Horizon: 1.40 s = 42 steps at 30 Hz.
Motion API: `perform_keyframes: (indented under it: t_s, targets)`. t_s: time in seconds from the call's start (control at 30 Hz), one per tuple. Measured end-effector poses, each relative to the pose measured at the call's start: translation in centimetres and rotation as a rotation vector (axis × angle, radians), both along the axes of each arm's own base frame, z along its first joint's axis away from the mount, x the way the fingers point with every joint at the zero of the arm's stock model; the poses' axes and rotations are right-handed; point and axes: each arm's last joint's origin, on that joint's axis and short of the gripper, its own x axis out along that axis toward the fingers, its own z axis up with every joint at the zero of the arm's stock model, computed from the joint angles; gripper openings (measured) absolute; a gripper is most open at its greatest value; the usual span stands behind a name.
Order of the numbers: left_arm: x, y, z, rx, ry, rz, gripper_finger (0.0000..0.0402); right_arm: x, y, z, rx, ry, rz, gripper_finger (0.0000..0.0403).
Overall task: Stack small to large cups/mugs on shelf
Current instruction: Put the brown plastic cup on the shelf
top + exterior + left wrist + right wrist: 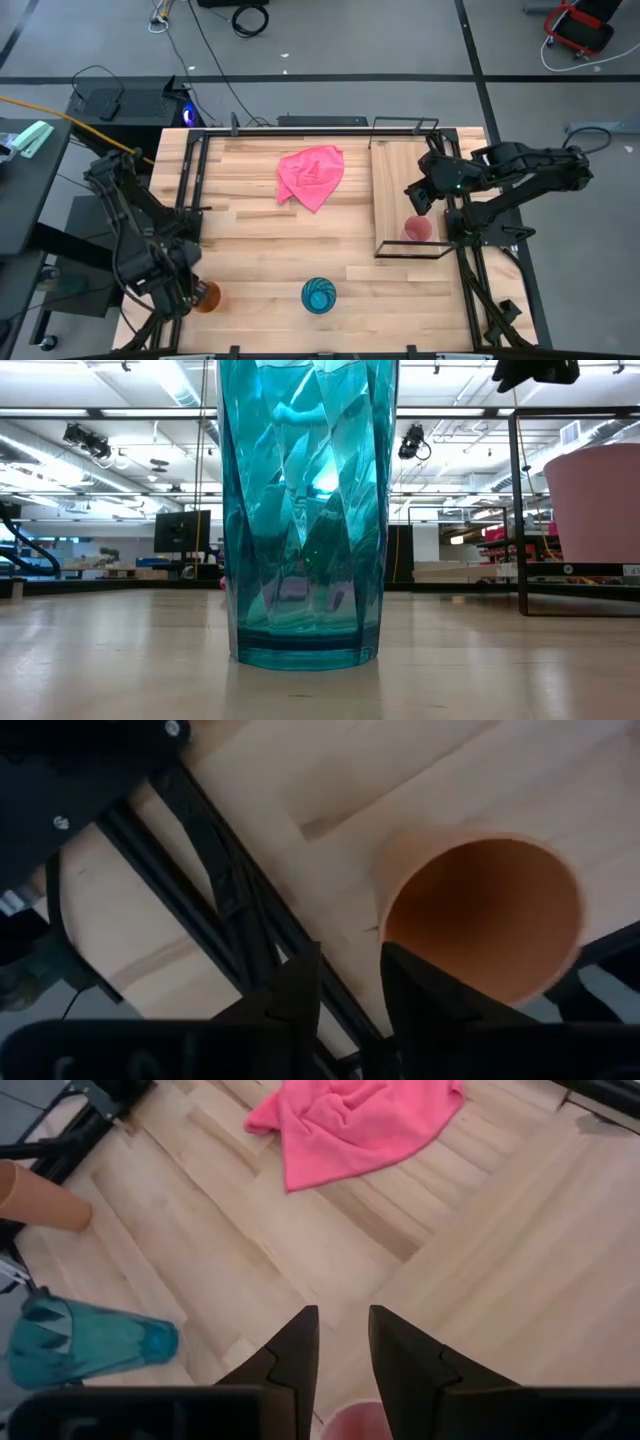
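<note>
big open lab: ceiling lights (90, 440), floor cables (250, 18), monitor (182, 530)

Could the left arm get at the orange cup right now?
Probably yes. The left gripper sits right at the orange cup near the table's front left corner, one finger against its rim, jaws apart. Only the table's black frame runs close beside it.
</note>
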Motion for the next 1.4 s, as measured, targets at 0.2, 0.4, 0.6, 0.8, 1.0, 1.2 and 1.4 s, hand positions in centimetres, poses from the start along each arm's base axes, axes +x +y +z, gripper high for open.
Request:
perform_keyframes:
  t_s: [0.2, 0.4, 0.6, 0.8, 1.0, 1.2, 1.4]
  targets:
    - [-0.1, -0.4, -2.0, -0.013, -0.008, 0.001, 0.0145, 1.0, 0.3, -0.2, 0.026, -0.007, 0.019, 0.0099]
    - [0.1, -0.8, -2.4, -0.056, -0.037, 0.007, 0.0163, 1.2, 0.4, -0.3, 0.048, 0.007, 0.044, 0.0099]
    - [0.2, -0.8, -2.4, -0.044, -0.050, 0.043, 0.0162, 1.1, 0.4, -0.3, 0.036, 0.012, 0.070, 0.0099]
    - [0.3, -0.7, -2.4, -0.023, -0.091, 0.072, 0.0162, 1.1, 0.4, -0.3, 0.024, 0.015, 0.085, 0.0099]
    - [0.3, -0.7, -4.0, -0.020, -0.086, 0.094, 0.0162, 1.1, 0.4, -0.3, 0.020, 0.017, 0.091, 0.0099]
    - [0.2, -0.7, -4.2, -0.021, -0.079, 0.104, 0.0161, 1.1, 0.4, -0.3, 0.019, 0.017, 0.091, 0.0099]
    - [0.2, -0.7, -4.2, -0.033, -0.056, 0.103, 0.0126, 1.1, 0.4, -0.3, 0.019, 0.017, 0.091, 0.0099]
